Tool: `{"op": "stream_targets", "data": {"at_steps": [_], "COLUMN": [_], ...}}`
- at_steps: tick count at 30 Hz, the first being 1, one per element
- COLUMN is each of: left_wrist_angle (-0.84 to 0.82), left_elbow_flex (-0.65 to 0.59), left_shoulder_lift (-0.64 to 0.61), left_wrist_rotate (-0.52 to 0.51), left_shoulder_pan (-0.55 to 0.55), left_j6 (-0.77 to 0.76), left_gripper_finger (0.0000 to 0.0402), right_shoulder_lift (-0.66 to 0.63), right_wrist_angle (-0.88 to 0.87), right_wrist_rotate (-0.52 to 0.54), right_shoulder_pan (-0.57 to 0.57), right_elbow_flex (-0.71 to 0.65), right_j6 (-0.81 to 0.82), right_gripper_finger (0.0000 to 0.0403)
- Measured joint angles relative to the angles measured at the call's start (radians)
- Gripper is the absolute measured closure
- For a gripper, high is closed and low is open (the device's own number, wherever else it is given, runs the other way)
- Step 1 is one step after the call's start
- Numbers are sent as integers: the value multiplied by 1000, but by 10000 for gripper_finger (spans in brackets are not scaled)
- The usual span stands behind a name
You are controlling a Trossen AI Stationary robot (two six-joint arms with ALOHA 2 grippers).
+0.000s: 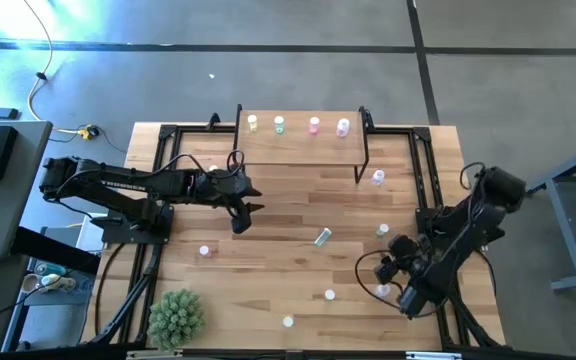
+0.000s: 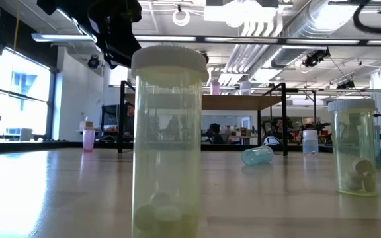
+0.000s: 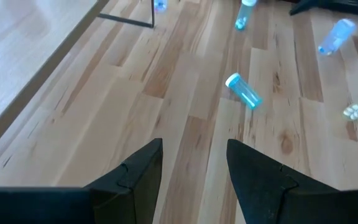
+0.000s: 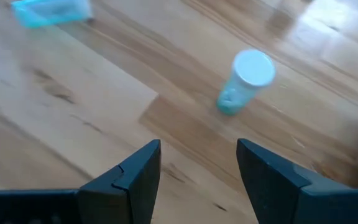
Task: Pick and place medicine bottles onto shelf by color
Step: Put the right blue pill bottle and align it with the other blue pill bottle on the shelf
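Observation:
The shelf (image 1: pixel 298 145) stands at the table's far edge with a yellow (image 1: pixel 253 123), a green (image 1: pixel 279 124), a pink (image 1: pixel 314 125) and a lavender bottle (image 1: pixel 343 127) upright on top. Several more bottles are scattered on the table. A green one (image 1: pixel 323 236) lies on its side and also shows in the left wrist view (image 3: pixel 244 92). My left gripper (image 1: pixel 240 215) (image 3: pixel 194 146) is open and empty over the table's middle, left of that bottle. My right gripper (image 1: pixel 396 250) (image 4: pixel 197 146) is open and empty, short of an upright bottle (image 4: pixel 244 84).
A spiky potted plant (image 1: pixel 176 315) stands at the near left corner. Loose bottles stand at the near edge (image 1: pixel 288 321), at the left (image 1: pixel 205 250) and beside the shelf's right leg (image 1: pixel 378 177). A yellow bottle (image 2: pixel 167 139) fills the low view.

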Motion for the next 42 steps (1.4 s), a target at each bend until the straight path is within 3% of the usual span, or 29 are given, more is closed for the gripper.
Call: {"op": "stream_targets", "data": {"at_steps": [8,15,28,36,42], "left_wrist_angle": [-1,-3,-4,-4,-4], "left_elbow_flex": [0,0,0,0,0], "left_shoulder_lift": [0,0,0,0,0], "left_wrist_rotate": [-1,-1,-2,-2,-3], "left_shoulder_pan": [0,0,0,0,0], "left_j6": [2,2,40,47,48], "left_gripper_finger": [232,232,232,232,232], "right_shoulder_lift": [139,120,-146,-364,-408], "right_wrist_angle": [-37,-56,-146,126,215], "right_wrist_rotate": [0,0,0,27,94], "right_shoulder_pan": [38,38,35,35,17], "right_elbow_flex": [0,0,-29,-251,-313], "right_j6": [180,209,208,155,78], "right_gripper_finger": [201,201,201,201,198]}}
